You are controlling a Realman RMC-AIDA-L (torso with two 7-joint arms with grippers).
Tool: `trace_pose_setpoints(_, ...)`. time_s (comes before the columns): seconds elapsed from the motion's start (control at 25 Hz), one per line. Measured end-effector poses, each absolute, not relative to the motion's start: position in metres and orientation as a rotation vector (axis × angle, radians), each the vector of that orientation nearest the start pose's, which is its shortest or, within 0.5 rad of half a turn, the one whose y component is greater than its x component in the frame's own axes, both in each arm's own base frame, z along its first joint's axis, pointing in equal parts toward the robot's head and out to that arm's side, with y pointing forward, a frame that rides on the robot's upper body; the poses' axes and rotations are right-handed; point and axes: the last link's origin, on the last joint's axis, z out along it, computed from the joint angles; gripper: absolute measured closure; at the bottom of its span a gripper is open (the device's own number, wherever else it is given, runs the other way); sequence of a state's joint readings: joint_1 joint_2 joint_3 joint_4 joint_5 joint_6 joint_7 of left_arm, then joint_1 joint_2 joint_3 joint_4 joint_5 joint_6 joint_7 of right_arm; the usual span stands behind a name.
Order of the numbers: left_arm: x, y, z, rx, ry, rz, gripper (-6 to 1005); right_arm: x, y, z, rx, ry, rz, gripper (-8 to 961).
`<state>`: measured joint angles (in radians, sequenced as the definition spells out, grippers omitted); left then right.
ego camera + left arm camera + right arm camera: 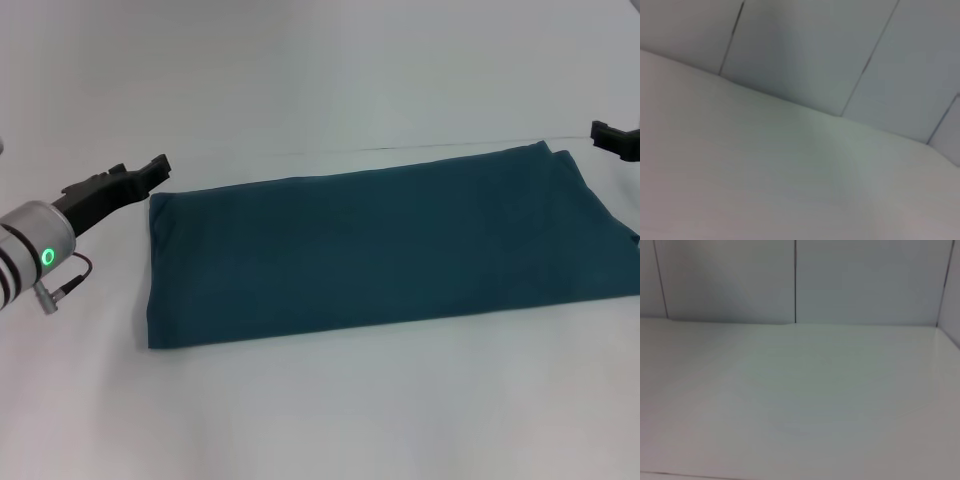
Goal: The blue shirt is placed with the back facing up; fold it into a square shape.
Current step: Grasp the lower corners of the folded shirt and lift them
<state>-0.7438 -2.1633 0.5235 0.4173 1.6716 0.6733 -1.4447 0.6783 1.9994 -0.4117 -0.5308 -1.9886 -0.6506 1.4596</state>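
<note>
Teal-blue shirt [380,250] lies folded long, plain, no lettering showing; both pincers are empty, whether open or closed I cannot tell.

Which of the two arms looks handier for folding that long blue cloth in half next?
Probably the left. The left gripper hovers beside the blue shirt's far left corner; the right gripper barely shows at the far right.

Your head camera is looking forward and down from above at the white table [320,420], taking in the blue shirt [380,245] across the middle of the frame, the left gripper [150,170] at the left edge and the right gripper [612,138] at the upper right. Your two wrist cameras are skimming low over the bare table surface [765,190] toward the panelled back wall [790,280]. They are sharing only the tabletop with the head view.
</note>
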Motion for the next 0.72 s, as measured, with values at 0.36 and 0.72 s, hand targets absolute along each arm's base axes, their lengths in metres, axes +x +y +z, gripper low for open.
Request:
trace_pose_setpoints(0.36, -0.275, 0.411, -0.011, -1.951, -1.105, -0.829, 327, 0.359, 0.389, 0.11, -1.807, 1.143, 0.606, 170)
trace_pose_setpoints(0.72, -0.283, 0.384, -0.007, -2.041, -1.137, -0.867, 333, 0.367, 0.342, 0.125, -1.853, 1.365, 0.721, 169)
